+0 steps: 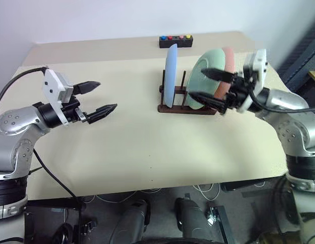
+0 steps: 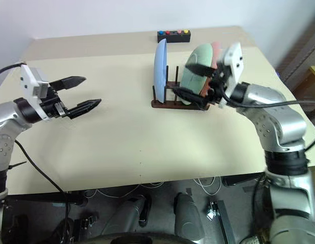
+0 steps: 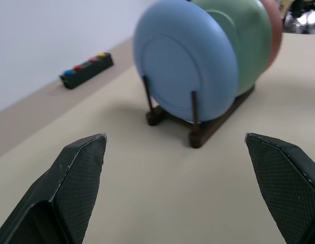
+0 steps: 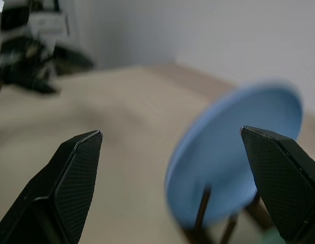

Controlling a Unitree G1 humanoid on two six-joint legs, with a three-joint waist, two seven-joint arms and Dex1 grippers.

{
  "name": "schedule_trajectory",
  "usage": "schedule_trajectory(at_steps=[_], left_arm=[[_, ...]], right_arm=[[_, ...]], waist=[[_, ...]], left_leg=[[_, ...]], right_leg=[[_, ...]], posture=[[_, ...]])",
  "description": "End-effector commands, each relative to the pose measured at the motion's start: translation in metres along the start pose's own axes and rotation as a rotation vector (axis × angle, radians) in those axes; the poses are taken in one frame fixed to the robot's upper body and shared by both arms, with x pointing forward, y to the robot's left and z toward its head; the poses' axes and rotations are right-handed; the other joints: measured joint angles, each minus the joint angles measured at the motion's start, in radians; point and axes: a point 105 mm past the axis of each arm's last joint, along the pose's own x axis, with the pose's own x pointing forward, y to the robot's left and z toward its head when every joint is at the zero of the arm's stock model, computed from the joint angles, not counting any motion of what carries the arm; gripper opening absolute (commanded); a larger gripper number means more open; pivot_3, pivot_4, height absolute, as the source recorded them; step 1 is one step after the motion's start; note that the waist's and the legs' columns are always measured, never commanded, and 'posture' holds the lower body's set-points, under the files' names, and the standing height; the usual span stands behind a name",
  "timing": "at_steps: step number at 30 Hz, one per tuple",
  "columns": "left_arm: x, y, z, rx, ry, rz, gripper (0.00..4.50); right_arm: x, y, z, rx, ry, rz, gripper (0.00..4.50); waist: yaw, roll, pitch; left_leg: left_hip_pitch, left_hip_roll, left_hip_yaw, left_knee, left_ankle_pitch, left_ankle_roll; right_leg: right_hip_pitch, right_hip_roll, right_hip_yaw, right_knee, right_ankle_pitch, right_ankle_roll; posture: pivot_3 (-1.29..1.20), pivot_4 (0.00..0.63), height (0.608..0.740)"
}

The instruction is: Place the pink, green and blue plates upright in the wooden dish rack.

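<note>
Dark wooden dish rack [image 1: 187,99] is seen at far middle of table [image 1: 121,147], w/ blue plate [image 1: 170,75], green plate [image 1: 208,76], pink plate [image 1: 228,76] all stood upright between pegs, so task is judged done. Left gripper [image 1: 98,97] is held wide open, empty, well apart from rack. Right gripper [image 1: 210,85] is spread wide, nothing gripped, just beside green plate. Left wrist view: plate faces are shown side by side. Button box [image 1: 175,40] is seen behind rack in head views.

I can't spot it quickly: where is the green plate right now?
In the left eye view the green plate stands upright in the wooden dish rack at right of centre, between the blue plate and the pink plate.
</note>
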Motion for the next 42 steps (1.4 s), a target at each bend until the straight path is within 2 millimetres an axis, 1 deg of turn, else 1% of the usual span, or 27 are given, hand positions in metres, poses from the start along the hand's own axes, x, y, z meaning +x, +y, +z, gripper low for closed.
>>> schedule_trajectory(at_steps=[1,2,4,6,8,11,16,18,20,21,23,31,36,38,42], left_arm=[[0.002,-0.004,0.012,0.041,-0.040,-0.027,4.50],[0.004,-0.004,0.012,0.041,-0.040,-0.031,4.50],[0.007,-0.004,0.012,0.039,-0.045,-0.041,4.50],[0.009,-0.004,0.012,0.046,-0.047,-0.048,4.50],[0.011,-0.001,0.013,0.057,-0.048,-0.048,4.50],[0.013,0.006,0.014,0.069,-0.047,-0.032,4.50],[0.013,0.009,0.016,0.093,-0.045,-0.029,4.50],[0.013,0.009,0.016,0.096,-0.046,-0.028,4.50],[0.013,0.009,0.016,0.099,-0.047,-0.026,4.50],[0.013,0.009,0.016,0.100,-0.047,-0.025,4.50],[0.013,0.009,0.016,0.101,-0.047,-0.024,4.50],[0.012,0.008,0.015,0.095,-0.042,-0.020,4.50],[0.011,0.008,0.015,0.094,-0.041,-0.018,4.50],[0.011,0.008,0.015,0.093,-0.039,-0.017,4.50],[0.010,0.007,0.014,0.088,-0.036,-0.017,4.50]], right_arm=[[-0.019,0.001,0.007,-0.077,0.053,0.019,3.59],[-0.024,0.003,-0.004,-0.097,0.119,0.021,3.14],[-0.029,0.007,-0.017,-0.109,0.176,0.026,2.10],[-0.029,0.006,-0.026,-0.148,0.224,0.009,1.07],[-0.031,0.001,-0.041,-0.204,0.296,-0.011,0.09],[-0.032,-0.006,-0.054,-0.273,0.351,-0.042,0.03],[-0.027,-0.016,-0.059,-0.405,0.392,-0.072,0.03],[-0.027,-0.018,-0.062,-0.491,0.427,-0.063,0.03],[-0.029,-0.027,-0.066,-0.605,0.483,-0.076,0.03],[-0.028,-0.029,-0.065,-0.622,0.478,-0.084,0.03],[-0.024,-0.033,-0.058,-0.635,0.442,-0.105,0.03],[-0.014,-0.043,-0.036,-0.791,0.394,-0.144,0.03],[-0.008,-0.042,-0.025,-0.823,0.353,-0.142,0.03],[-0.005,-0.043,-0.017,-0.846,0.331,-0.157,0.03],[0.003,-0.051,0.007,-0.923,0.244,-0.241,0.03]], waist=[[0.001,0.000,0.000],[0.004,0.000,0.000],[0.008,-0.001,0.000],[0.007,0.000,0.000],[0.006,0.000,0.000],[0.007,0.000,0.000],[0.007,0.000,0.000],[0.007,0.000,0.000],[0.007,0.000,0.000],[0.007,0.000,0.000],[0.007,0.000,0.000],[0.006,0.000,0.000],[0.006,0.000,0.000],[0.005,0.000,0.000],[0.002,0.000,0.000]], left_leg=[[0.000,0.001,0.000,0.000,0.000,0.000],[0.000,0.001,0.000,0.000,0.000,0.000],[0.000,0.001,0.000,0.000,0.000,0.000],[0.000,0.001,0.000,0.001,0.000,0.000],[0.000,0.001,0.000,0.002,0.000,0.000],[0.000,0.001,0.001,0.002,0.000,0.000],[0.000,0.001,0.001,0.002,0.000,0.000],[0.000,0.001,0.001,0.002,0.000,0.000],[0.000,0.001,0.001,0.002,0.000,0.000],[0.000,0.001,0.001,0.002,0.000,0.000],[0.000,0.001,0.001,0.002,0.000,-0.001],[0.000,0.001,0.001,0.002,0.000,-0.001],[0.000,0.001,0.000,0.002,0.000,-0.001],[0.000,0.001,0.000,0.002,0.000,-0.001],[0.000,0.001,0.001,0.002,0.000,-0.001]], right_leg=[[0.000,0.000,0.000,0.000,0.000,0.000],[0.000,0.000,0.000,0.000,0.000,0.000],[0.000,0.000,0.000,-0.001,0.000,0.000],[0.001,-0.001,0.000,-0.001,0.000,0.000],[0.001,-0.001,0.000,-0.001,0.000,0.000],[0.001,-0.001,0.000,-0.001,0.000,0.000],[0.001,-0.001,0.000,-0.001,0.000,0.000],[0.001,-0.001,0.000,-0.001,0.000,0.000],[0.001,0.001,0.000,-0.001,0.000,0.000],[0.001,0.001,0.000,-0.001,0.000,0.000],[0.001,0.001,0.000,-0.001,0.000,0.000],[0.001,0.001,0.000,-0.001,0.000,0.000],[0.001,0.001,0.000,0.000,0.000,-0.001],[0.001,0.001,0.000,0.000,0.000,-0.001],[0.000,0.001,0.000,0.000,0.000,-0.001]], posture=[[0.00,0.150,0.740],[0.00,0.150,0.740],[0.00,0.150,0.740],[0.00,0.150,0.740],[0.00,0.150,0.740],[0.00,0.150,0.740],[0.00,0.150,0.740],[0.00,0.150,0.740],[0.00,0.150,0.740],[0.00,0.150,0.740],[0.00,0.150,0.740],[0.00,0.150,0.740],[0.00,0.150,0.740],[0.00,0.150,0.740],[0.00,0.150,0.740]])
